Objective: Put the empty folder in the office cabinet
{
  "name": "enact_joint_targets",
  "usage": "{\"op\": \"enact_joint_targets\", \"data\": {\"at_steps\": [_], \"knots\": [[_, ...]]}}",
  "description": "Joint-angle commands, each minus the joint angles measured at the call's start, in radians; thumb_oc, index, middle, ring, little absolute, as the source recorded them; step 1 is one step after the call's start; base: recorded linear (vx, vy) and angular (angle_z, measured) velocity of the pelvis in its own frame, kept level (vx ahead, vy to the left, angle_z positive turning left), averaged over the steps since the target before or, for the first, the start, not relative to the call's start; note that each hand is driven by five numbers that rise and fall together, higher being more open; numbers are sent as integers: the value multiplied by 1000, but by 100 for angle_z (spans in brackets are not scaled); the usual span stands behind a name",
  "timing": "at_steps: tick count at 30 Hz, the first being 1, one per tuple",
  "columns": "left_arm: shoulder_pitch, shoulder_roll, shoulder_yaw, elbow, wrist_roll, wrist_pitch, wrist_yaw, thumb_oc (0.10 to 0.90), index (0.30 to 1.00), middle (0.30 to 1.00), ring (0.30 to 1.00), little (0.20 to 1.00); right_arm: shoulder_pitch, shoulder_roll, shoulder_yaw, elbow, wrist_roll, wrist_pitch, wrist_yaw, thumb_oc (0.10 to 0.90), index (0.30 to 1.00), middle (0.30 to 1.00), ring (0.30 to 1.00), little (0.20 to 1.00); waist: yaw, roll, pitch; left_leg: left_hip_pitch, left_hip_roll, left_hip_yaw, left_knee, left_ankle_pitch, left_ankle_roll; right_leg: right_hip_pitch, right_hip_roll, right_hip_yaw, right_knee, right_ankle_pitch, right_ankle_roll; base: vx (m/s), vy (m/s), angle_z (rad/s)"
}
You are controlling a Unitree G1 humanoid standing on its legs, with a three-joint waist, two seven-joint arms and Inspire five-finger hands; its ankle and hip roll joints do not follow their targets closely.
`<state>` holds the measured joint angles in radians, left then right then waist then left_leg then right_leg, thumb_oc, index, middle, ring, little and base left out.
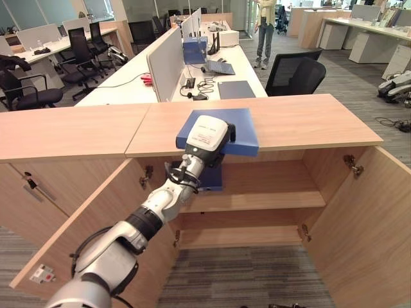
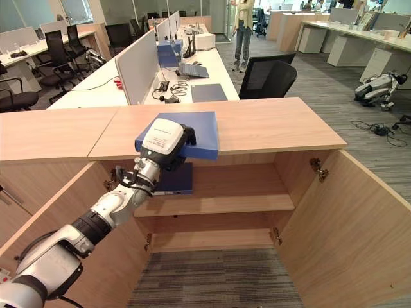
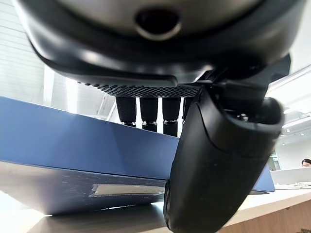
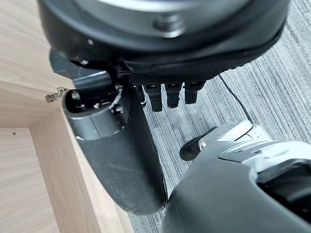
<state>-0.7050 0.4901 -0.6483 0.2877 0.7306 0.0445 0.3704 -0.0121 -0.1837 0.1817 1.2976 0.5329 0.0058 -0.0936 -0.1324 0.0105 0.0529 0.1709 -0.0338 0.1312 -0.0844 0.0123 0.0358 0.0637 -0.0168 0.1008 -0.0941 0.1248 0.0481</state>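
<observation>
While my right hand (image 4: 126, 145) hangs idle down by the open cabinet door (image 1: 366, 218), fingers slack and holding nothing, my left hand (image 1: 207, 138) is up at the near edge of the cabinet top (image 1: 308, 122), fingers over the blue folder (image 1: 241, 131) and thumb beneath it, pinching its near edge. As I judge it, the task is only begun: the doors already stand wide, yet the folder is on top of the cabinet, overhanging the edge. Lowering it onto the shelf (image 1: 270, 199), where another blue folder (image 1: 210, 178) already lies, is left.
</observation>
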Motion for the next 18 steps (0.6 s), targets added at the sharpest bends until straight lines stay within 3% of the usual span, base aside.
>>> {"op": "enact_joint_targets", "data": {"at_steps": [1,2,6,8,9,12,16,18], "knots": [[-22,28,67,-182,-206,-159,-126,400,300,300,300,300,-16,6,-5,49,-1,-26,15,800,900,900,900,900,29,0,-2,-20,-37,-79,-3,-79,0,56,14,-75,19,-87,48,0,0,0],[40,51,78,-283,-295,-199,-196,400,300,300,300,300,-12,5,-23,52,-3,-26,21,800,900,900,900,900,35,2,-2,-20,-38,-80,-3,-80,0,57,13,-78,16,-86,49,32,17,1],[285,127,154,-535,-677,-252,-369,400,300,300,300,300,-2,10,-49,47,-12,-14,63,800,900,900,900,900,54,7,6,-20,-38,-81,-3,-81,0,58,10,-84,14,-84,52,15,10,9],[417,142,195,-562,-895,-234,-441,400,300,300,300,300,3,8,-51,36,-17,-6,90,800,900,900,900,900,63,6,11,-22,-37,-81,-3,-80,0,57,9,-87,12,-82,53,-4,-2,2],[421,143,198,-565,-897,-233,-443,400,300,300,300,300,4,8,-49,35,-16,-5,90,800,900,900,900,900,61,6,10,-21,-37,-81,-3,-80,0,57,9,-87,12,-82,53,-6,-5,4],[613,161,254,-556,-1253,-159,-544,400,300,300,300,300,14,8,-41,8,-22,8,128,800,900,900,900,900,74,7,19,-17,-33,-88,-3,-85,-2,67,9,-96,8,-89,52,28,-16,-3],[712,198,300,-537,-1270,-139,-554,400,300,300,300,300,35,-5,-22,-87,-21,-7,136,800,900,900,900,900,81,4,21,-31,-32,-95,-3,-72,-6,56,11,-100,9,-84,49,-10,-15,-3],[803,234,361,-523,-1168,-121,-545,400,300,300,300,300,12,-43,-13,-273,-22,-31,111,800,900,900,900,900,94,7,27,-28,-32,-102,-3,-77,-4,58,12,-106,9,-88,51,18,3,7]]}}
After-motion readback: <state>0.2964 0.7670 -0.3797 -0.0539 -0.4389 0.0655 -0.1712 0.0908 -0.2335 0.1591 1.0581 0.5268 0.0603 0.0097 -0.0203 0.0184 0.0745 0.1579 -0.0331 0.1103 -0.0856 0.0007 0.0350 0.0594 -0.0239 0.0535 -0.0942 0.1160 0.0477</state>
